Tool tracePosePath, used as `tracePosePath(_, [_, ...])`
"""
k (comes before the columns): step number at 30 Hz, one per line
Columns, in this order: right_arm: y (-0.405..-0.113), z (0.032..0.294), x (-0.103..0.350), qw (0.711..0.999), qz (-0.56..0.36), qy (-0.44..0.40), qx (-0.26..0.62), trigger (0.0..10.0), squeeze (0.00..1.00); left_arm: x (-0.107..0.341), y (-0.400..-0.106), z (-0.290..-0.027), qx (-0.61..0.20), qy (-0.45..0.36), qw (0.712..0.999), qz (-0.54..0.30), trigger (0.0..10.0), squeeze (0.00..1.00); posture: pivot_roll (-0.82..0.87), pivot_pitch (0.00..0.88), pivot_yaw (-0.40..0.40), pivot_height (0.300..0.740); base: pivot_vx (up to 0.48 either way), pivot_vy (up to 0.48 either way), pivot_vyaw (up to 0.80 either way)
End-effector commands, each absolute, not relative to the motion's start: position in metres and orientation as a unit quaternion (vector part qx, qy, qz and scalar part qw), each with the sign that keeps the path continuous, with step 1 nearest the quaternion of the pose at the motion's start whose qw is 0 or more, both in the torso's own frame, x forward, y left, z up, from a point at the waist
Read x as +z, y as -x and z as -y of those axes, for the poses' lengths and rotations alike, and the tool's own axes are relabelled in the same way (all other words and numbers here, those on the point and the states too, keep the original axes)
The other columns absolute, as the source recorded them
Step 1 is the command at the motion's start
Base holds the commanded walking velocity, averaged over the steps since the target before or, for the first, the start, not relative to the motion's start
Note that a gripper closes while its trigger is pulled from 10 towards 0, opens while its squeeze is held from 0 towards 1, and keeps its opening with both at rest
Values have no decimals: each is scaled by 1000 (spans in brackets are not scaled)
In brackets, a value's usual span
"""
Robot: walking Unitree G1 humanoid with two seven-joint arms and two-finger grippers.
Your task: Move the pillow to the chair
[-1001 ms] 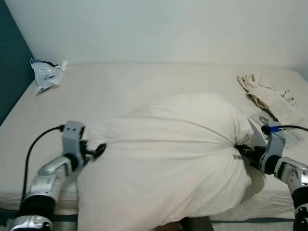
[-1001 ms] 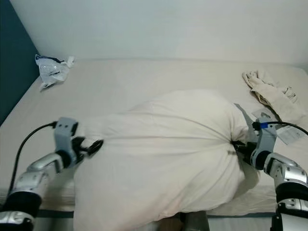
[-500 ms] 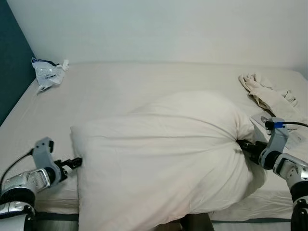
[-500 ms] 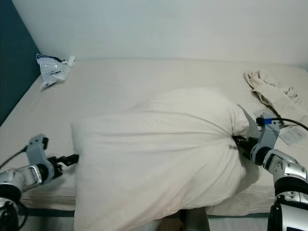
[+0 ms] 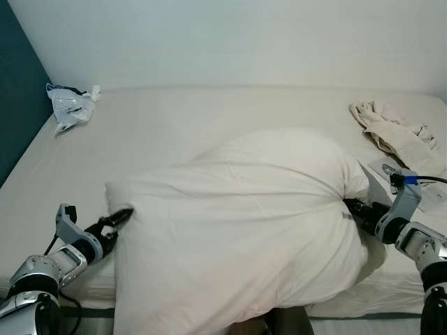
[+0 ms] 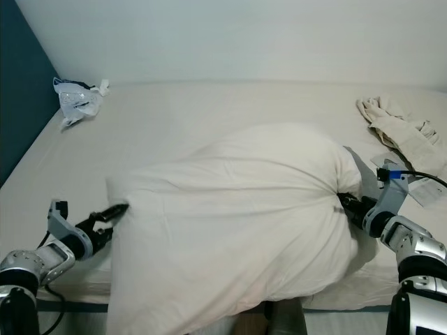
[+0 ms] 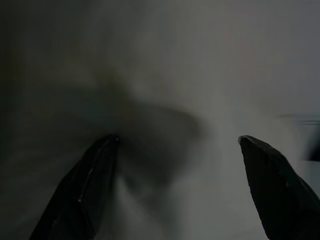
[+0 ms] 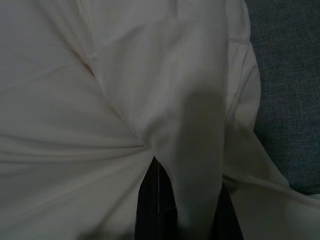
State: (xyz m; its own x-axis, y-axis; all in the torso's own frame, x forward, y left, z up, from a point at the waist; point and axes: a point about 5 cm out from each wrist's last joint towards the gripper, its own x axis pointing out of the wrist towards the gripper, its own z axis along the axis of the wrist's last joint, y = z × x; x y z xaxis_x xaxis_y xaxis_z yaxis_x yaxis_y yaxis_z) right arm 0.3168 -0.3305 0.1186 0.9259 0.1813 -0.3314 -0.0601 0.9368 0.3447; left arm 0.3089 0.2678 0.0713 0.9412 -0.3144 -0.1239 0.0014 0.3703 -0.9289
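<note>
The bed [image 5: 174, 125] spans the scene from left to right, and the big white pillow [image 5: 244, 223] lies across its near part, overhanging the near edge towards the robot, its long axis running left to right between the two arms. No chair can be made out in these views. The right gripper [image 5: 356, 208] reaches in from the right with the forearm low and nearly level, its fingers clamped on a bunch of the pillow's right end, where the cloth puckers into radiating creases; the right wrist view shows the fabric gathered tight between the black fingers [image 8: 155, 200]. The left gripper [image 5: 117, 218] sits low at the near left, pointing right and a little up at the pillow's left edge, which one fingertip already overlaps. Its fingers [image 7: 85, 185] stand spread apart in the left wrist view, with pale cloth close in front and nothing between them. The pillow is therefore held at one end only. The left arm likely needs to push farther over that edge and close before a lift. Far left lies a crumpled bag [image 5: 68, 106]; far right, a rumpled cloth [image 5: 391, 132].
</note>
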Motion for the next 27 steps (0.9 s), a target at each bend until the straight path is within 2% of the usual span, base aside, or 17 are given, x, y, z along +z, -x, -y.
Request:
tracePosePath(1, [-313,334,115,965,-185,-180,46,0,0,77,-309,-265,-130,581,797,-104,10000,0,-13,173,3,611,0,0,0])
tracePosePath(4, [-313,334,114,965,-187,-180,48,0,0,72,-302,-253,-182,574,789,-125,10000,0,-13,171,4,611,0,0,0])
tracePosePath(6, [-313,334,114,965,-187,-180,49,0,0,60,-296,-240,-212,516,809,-184,10000,0,-11,168,2,611,0,0,0])
tracePosePath(8, [-313,334,114,964,-187,-180,49,0,0,57,-294,-237,-219,501,813,-198,10000,0,-11,168,2,611,0,0,0])
tracePosePath(9, [-313,333,114,965,-188,-178,50,0,0,44,-288,-231,-222,433,840,-242,10000,0,-9,167,0,611,0,0,0])
tracePosePath(10, [-313,333,114,965,-188,-177,51,0,0,36,-285,-229,-224,386,854,-267,10000,0,-9,167,0,611,0,0,0])
tracePosePath(11, [-313,333,114,965,-188,-177,51,0,0,36,-285,-229,-224,386,854,-267,10000,0,-9,167,0,611,0,0,0])
tracePosePath(13, [-314,332,114,965,-187,-177,51,0,0,28,-284,-232,-197,308,890,-272,10000,0,-10,169,1,611,0,0,0])
tracePosePath(14, [-314,332,114,965,-185,-177,51,0,0,34,-290,-246,-139,305,913,-232,10000,0,-7,169,0,611,0,0,0])
tracePosePath(15, [-314,332,114,965,-185,-177,51,0,0,34,-290,-246,-139,305,913,-232,10000,0,-7,169,0,611,0,0,0])
tracePosePath(16, [-314,332,114,965,-185,-177,51,0,0,36,-292,-251,-117,296,921,-225,10000,173,-6,170,0,611,0,0,0])
tracePosePath(17, [-315,332,115,965,-184,-178,52,0,0,40,-294,-255,-113,304,922,-213,10000,1000,-4,172,0,611,0,0,0])
tracePosePath(24, [-314,333,115,965,-183,-180,51,0,0,60,-306,-268,-89,297,937,-160,10000,1000,-2,171,4,611,0,0,0])
tracePosePath(26, [-314,333,115,965,-183,-180,49,0,0,51,-305,-273,-62,189,953,-227,10000,1000,-2,169,6,611,0,0,0])
tracePosePath(27, [-314,333,115,965,-183,-180,49,0,0,51,-305,-273,-62,189,953,-227,10000,1000,-2,169,6,611,0,0,0])
